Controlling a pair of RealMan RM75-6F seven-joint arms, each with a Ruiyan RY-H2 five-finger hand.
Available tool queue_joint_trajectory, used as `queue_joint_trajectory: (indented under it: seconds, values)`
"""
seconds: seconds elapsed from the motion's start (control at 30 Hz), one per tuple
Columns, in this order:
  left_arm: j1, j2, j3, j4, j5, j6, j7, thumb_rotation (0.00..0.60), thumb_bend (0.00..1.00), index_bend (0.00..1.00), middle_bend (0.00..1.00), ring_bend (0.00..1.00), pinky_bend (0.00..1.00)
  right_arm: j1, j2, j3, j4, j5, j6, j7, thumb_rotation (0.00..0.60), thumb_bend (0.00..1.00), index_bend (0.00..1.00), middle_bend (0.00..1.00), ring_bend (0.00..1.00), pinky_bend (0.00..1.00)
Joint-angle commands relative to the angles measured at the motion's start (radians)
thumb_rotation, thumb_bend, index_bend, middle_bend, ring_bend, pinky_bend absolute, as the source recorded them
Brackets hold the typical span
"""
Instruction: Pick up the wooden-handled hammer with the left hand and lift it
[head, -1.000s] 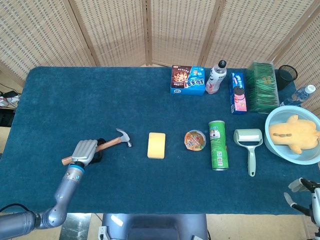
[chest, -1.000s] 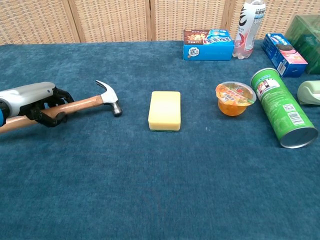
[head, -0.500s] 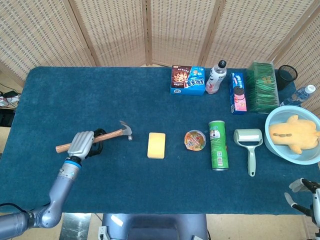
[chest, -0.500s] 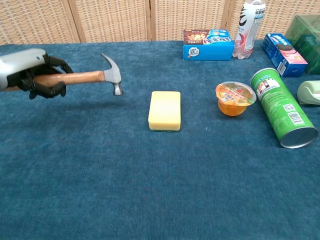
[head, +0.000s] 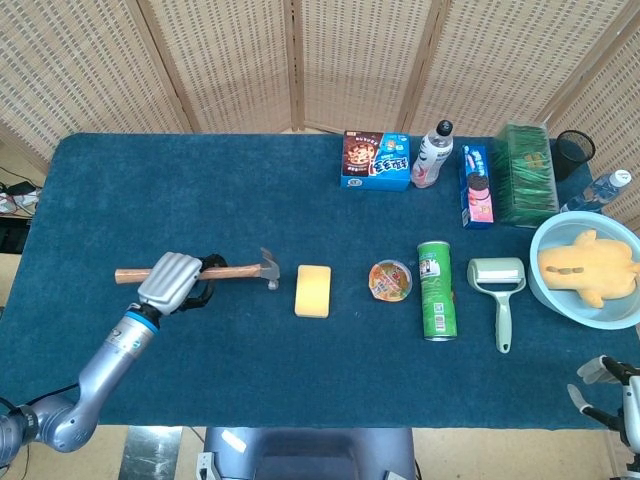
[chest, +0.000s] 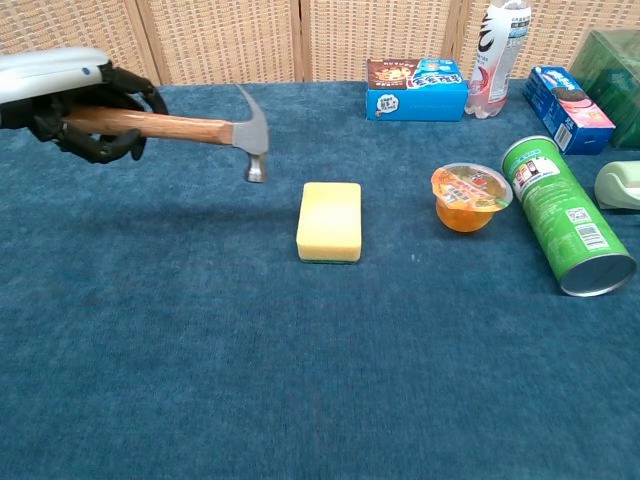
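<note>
Over the left part of the dark blue cloth-covered table (head: 150, 190), my left hand (head: 170, 281) is wrapped around the wooden-handled hammer with the steel claw head (chest: 190, 125), black fingers (chest: 95, 145) curled tight under the shaft, silvery back of the hand on top. I hold it near the middle of the handle; the butt end sticks out past my hand to the left in the head view. Its long axis runs nearly level, left to right across the table, head pointing right toward the yellow rectangular sponge (head: 313, 290). In the chest view the striking face points down and the claw up, and the whole hammer is clear of the cloth, with a faint shadow below it.

Just right of the sponge sit a small foil-lidded jelly cup (head: 390, 280), then a green cylindrical chip can lying on its side (head: 435, 290).

My right hand (head: 605, 385) shows only at the lower right edge of the head view; I cannot tell how its fingers lie.
</note>
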Motion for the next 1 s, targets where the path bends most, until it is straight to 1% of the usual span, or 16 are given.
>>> queue_joint_trajectory:
  seconds: [0.03,0.2,0.33,0.53,0.67,0.73,0.8,0.9,1.0]
  values:
    - [-0.047,-0.013,-0.014,0.029,0.01,-0.038,0.006,0.6,0.63,0.59,0.77,0.68,0.78,-0.003,0.001,0.001,0.003,0.007,-0.003,0.004,0.6,0.29,0.54,0.58,0.51,0.46]
    - [-0.095,-0.073,-0.033,0.081,0.005,-0.041,0.043,0.6,0.63,0.59,0.77,0.68,0.78,-0.008,-0.001,0.008,0.013,0.02,-0.004,0.013,0.6,0.29,0.54,0.58,0.51,0.46]
    - [-0.114,-0.131,-0.035,0.122,0.011,-0.008,0.079,0.6,0.63,0.59,0.77,0.68,0.79,-0.011,-0.001,0.011,0.022,0.027,-0.008,0.025,0.6,0.29,0.54,0.58,0.51,0.46]
    - [-0.129,-0.2,-0.009,0.178,0.015,0.001,0.116,0.6,0.63,0.59,0.77,0.68,0.79,-0.014,-0.002,0.014,0.036,0.038,-0.018,0.037,0.6,0.29,0.54,0.58,0.51,0.46]
    - [-0.135,-0.225,0.022,0.205,-0.001,-0.028,0.139,0.6,0.63,0.59,0.77,0.68,0.79,-0.015,-0.004,0.014,0.041,0.041,-0.024,0.042,0.6,0.29,0.54,0.58,0.51,0.46]
    - [-0.137,-0.228,0.026,0.211,-0.003,-0.029,0.147,0.6,0.63,0.59,0.77,0.68,0.79,-0.015,-0.004,0.014,0.042,0.04,-0.025,0.043,0.6,0.29,0.53,0.58,0.51,0.46]
    - [-0.132,-0.233,0.015,0.213,0.008,0.003,0.141,0.6,0.63,0.59,0.77,0.68,0.8,-0.016,-0.004,0.014,0.042,0.039,-0.025,0.043,0.6,0.29,0.53,0.58,0.51,0.46]
    - [-0.109,-0.25,-0.016,0.213,0.056,0.107,0.087,0.6,0.63,0.59,0.77,0.68,0.8,-0.017,-0.004,0.014,0.039,0.034,-0.022,0.04,0.6,0.29,0.53,0.58,0.51,0.46]
    - [-0.094,-0.258,-0.028,0.221,0.098,0.171,0.04,0.6,0.63,0.59,0.77,0.68,0.8,-0.017,-0.004,0.014,0.036,0.032,-0.021,0.036,0.6,0.29,0.53,0.58,0.51,0.46]
